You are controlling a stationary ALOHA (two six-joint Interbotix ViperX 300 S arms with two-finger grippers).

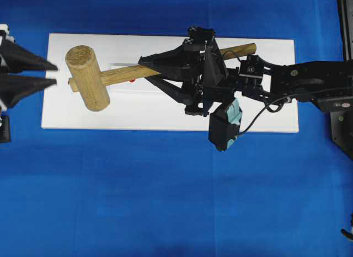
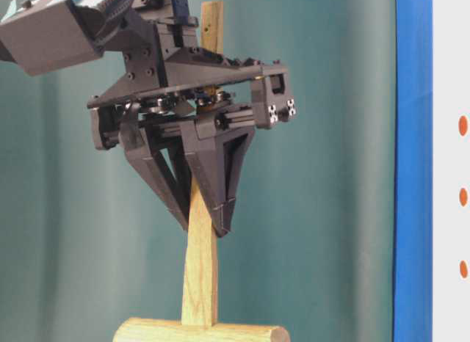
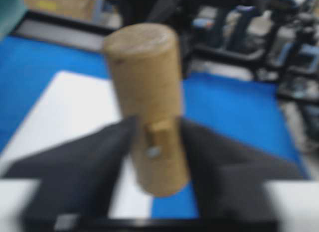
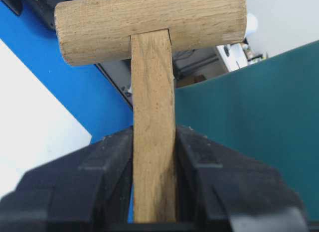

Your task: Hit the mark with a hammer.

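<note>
The hammer is held above the white board that lies on the blue desk, its slim handle clamped between the fingers of the right pincer. The right wrist view shows both fingers pressed flat against the handle well back from the head, a hold that is judged to leave the head free to swing and to give the arm leverage for a blow. In the overhead view the long axis of the handle is seen running left to right across the board, slightly tilted, with the thick cylindrical head at the left end and the butt of the handle projecting past the wrist on the right. The head lies crosswise to the handle, one flat end face turned toward the far left.

The left pincer stands at the left edge of the board, its jaws apart just short of the head and, as far as can be told from the blurred left wrist view, not clamped on it. A small red spot, probably the mark, is glimpsed on the board just under the handle, beside the head.
</note>
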